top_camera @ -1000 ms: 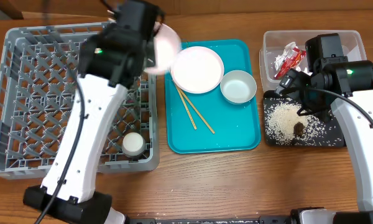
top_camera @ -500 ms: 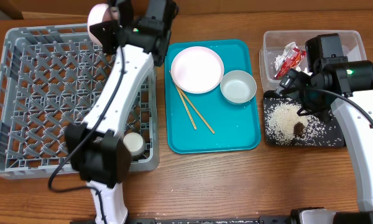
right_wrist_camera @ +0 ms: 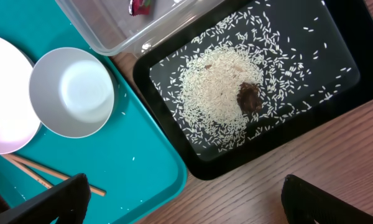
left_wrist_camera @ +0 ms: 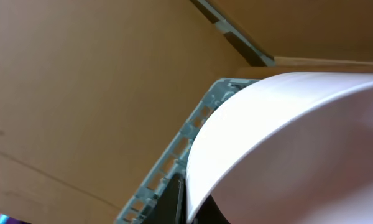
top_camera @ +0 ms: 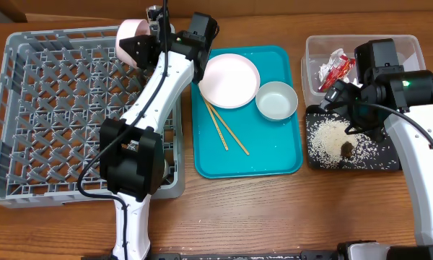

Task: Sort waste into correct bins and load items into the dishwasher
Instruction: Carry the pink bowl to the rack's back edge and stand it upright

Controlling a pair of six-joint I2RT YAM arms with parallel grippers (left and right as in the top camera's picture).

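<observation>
My left gripper (top_camera: 149, 45) is shut on the rim of a whitish bowl (top_camera: 132, 36), held tilted on edge above the back right part of the grey dishwasher rack (top_camera: 43, 108). In the left wrist view the bowl (left_wrist_camera: 286, 137) fills the right side, over the rack's rim (left_wrist_camera: 193, 130). A white plate (top_camera: 229, 79), a second bowl (top_camera: 276, 100) and chopsticks (top_camera: 225, 130) lie on the teal tray (top_camera: 274, 159). The red wrapper (top_camera: 334, 70) is in the clear tub (top_camera: 411, 45). Rice (right_wrist_camera: 221, 93) and a brown lump (right_wrist_camera: 250, 98) lie in the black tray (right_wrist_camera: 336, 87). My right gripper (right_wrist_camera: 186, 205) hangs open and empty over the black tray's left edge.
The left arm (top_camera: 141, 130) stretches diagonally over the rack's right side from its base at the table's front. The right arm (top_camera: 411, 144) runs along the table's right edge beside the black tray. Bare wooden table (top_camera: 274, 209) lies in front of the teal tray.
The left arm has swung the bowl from the teal tray's left edge to above the rack's back edge. The right arm has not moved.
</observation>
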